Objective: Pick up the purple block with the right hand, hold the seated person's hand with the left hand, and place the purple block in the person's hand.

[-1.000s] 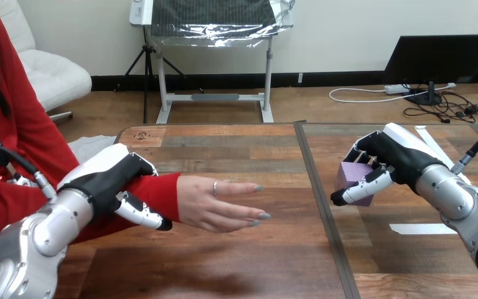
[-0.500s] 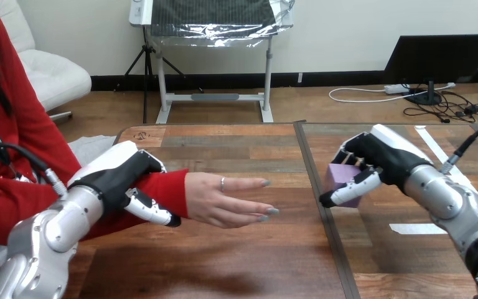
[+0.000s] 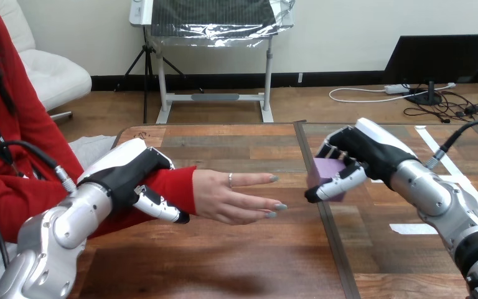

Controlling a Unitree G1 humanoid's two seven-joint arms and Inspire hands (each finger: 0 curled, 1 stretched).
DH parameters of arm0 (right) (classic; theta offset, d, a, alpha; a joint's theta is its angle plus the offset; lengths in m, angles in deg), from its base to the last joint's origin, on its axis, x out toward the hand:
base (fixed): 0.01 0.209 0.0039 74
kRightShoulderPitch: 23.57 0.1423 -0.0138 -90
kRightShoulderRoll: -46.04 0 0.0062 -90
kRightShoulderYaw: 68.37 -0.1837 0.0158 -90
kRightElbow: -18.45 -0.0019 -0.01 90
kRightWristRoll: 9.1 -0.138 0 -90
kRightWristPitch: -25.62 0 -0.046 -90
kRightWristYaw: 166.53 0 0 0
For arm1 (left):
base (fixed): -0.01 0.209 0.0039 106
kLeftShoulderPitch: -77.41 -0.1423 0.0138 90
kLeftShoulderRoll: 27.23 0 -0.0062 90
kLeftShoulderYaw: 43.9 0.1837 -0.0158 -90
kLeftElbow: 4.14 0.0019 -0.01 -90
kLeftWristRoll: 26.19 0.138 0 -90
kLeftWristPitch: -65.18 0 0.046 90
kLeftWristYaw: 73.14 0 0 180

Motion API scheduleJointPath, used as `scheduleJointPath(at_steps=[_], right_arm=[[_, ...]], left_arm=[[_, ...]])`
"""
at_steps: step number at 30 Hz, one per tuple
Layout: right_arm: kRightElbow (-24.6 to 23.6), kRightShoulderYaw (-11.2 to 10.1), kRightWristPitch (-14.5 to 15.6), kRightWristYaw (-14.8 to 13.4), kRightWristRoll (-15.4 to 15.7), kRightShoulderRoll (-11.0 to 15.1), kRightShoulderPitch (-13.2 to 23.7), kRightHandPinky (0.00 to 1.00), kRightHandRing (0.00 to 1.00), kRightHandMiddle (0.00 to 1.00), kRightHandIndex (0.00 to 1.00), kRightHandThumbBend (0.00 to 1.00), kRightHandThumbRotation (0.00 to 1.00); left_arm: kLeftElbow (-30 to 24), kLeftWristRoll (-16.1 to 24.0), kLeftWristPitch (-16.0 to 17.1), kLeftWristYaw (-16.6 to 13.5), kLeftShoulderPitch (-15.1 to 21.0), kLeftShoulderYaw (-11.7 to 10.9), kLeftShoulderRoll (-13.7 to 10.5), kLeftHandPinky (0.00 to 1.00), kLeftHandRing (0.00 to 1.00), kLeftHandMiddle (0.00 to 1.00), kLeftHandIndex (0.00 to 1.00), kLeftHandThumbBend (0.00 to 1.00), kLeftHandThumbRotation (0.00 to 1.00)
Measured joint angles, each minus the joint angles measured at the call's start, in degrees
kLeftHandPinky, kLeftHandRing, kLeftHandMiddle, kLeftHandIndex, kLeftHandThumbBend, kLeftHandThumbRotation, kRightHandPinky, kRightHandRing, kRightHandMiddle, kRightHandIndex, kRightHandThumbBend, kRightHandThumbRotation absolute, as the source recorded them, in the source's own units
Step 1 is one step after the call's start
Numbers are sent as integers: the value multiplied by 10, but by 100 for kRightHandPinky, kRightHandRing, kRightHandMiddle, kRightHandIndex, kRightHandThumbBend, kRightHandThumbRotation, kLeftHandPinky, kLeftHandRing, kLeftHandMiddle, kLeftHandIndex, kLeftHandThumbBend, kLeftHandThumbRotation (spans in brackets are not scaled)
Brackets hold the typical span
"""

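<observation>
The robot's right hand (image 3: pixel 366 151) holds a small purple block (image 3: pixel 322 169) above the brown wooden tabletop (image 3: pixel 236 261). Its fingers (image 3: pixel 338 184) are curled round the block, just beside the fingertips of the person's outstretched open hand (image 3: pixel 233 198). The left hand (image 3: pixel 124 174) seems wrapped round the person's red-sleeved wrist (image 3: pixel 177 187), its underside hidden.

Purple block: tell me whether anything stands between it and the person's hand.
Nothing visible does. The purple block, gripped in the right hand, hangs just right of the person's hand, only bare table showing between.
</observation>
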Motion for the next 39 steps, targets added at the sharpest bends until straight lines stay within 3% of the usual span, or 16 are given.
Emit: scheduleJointPath(at_steps=[25,39], right_arm=[[-42,0,-37,10,-13,-19,0,35,38,43,44,81,0],[-69,0,-40,23,-13,-34,0,36,38,44,44,80,0]], left_arm=[[27,0,9,-16,22,4,23,17,24,33,40,67,0],[42,1,9,-22,36,6,38,17,25,33,40,69,0]])
